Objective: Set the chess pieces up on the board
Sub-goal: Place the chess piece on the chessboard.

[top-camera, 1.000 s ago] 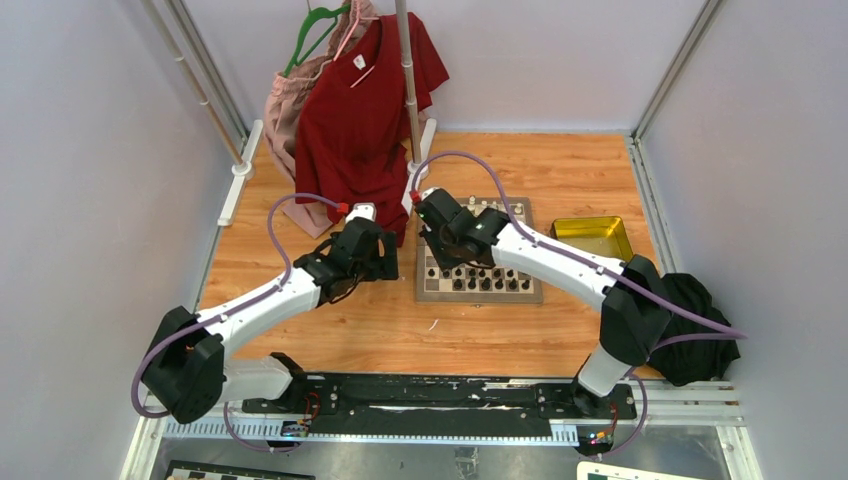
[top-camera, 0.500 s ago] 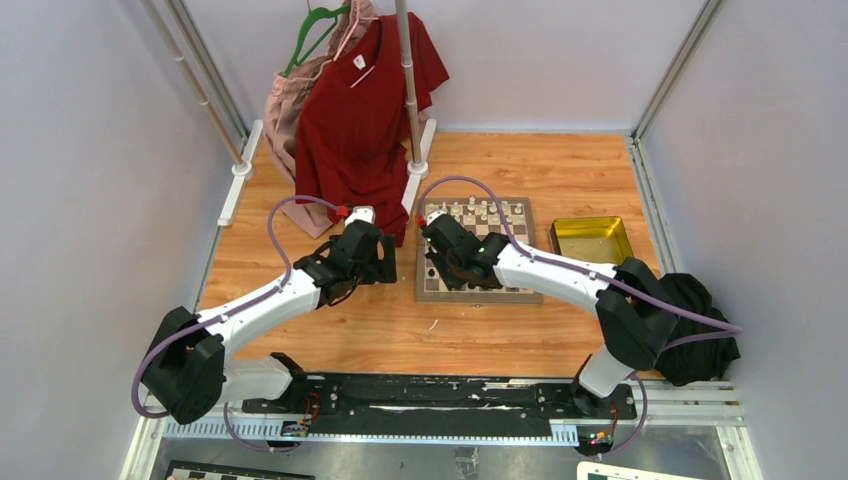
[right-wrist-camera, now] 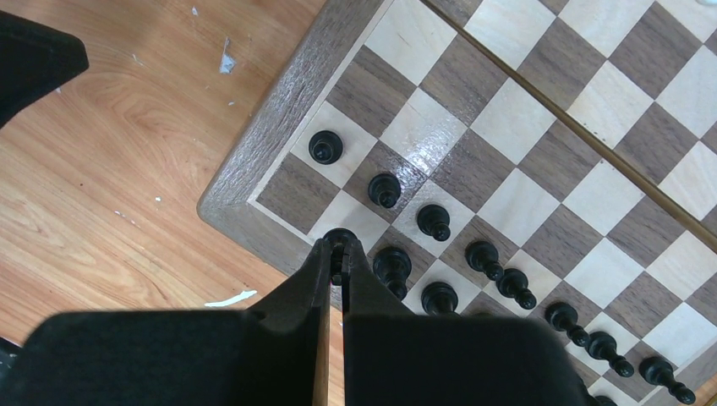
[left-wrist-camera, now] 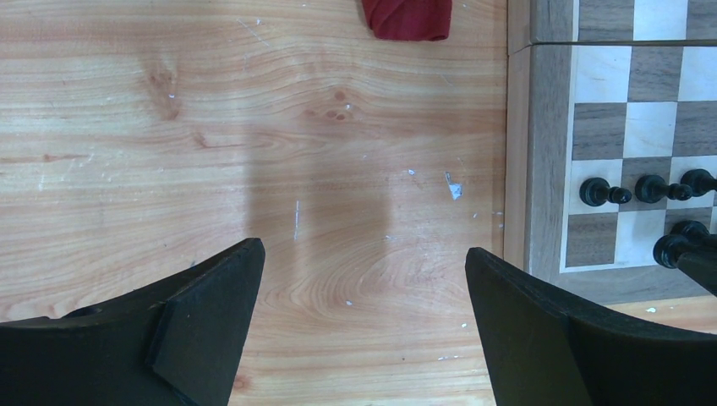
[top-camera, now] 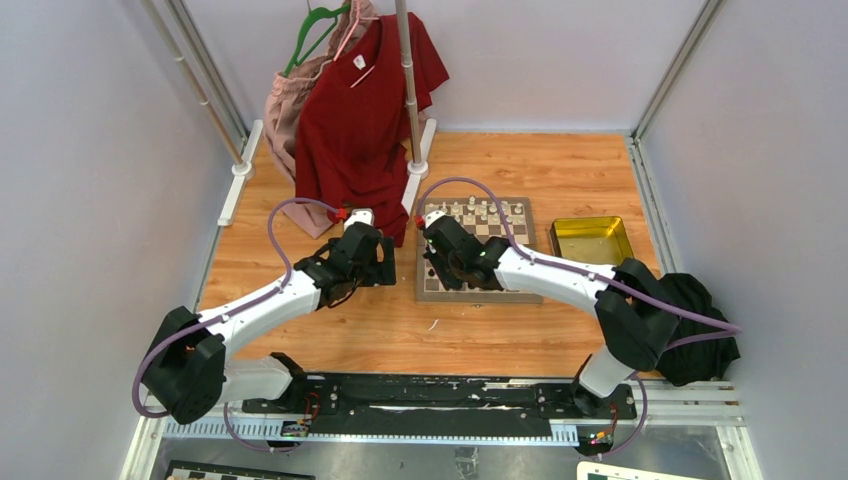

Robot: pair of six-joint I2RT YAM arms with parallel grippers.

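Right wrist: my right gripper (right-wrist-camera: 340,251) pinches a black piece (right-wrist-camera: 341,236) over the square next to the board's empty corner square (likely seating the back rank).

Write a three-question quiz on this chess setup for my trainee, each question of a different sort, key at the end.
1. True or false: the left pincer grips a pawn.
2. The chess piece in the right pincer is: A white, B black, C red.
3. Fill in: the corner square of the board beside that pincer is ___.

Key: 1 false, it hangs open over the bare table; 2 B; 3 empty.
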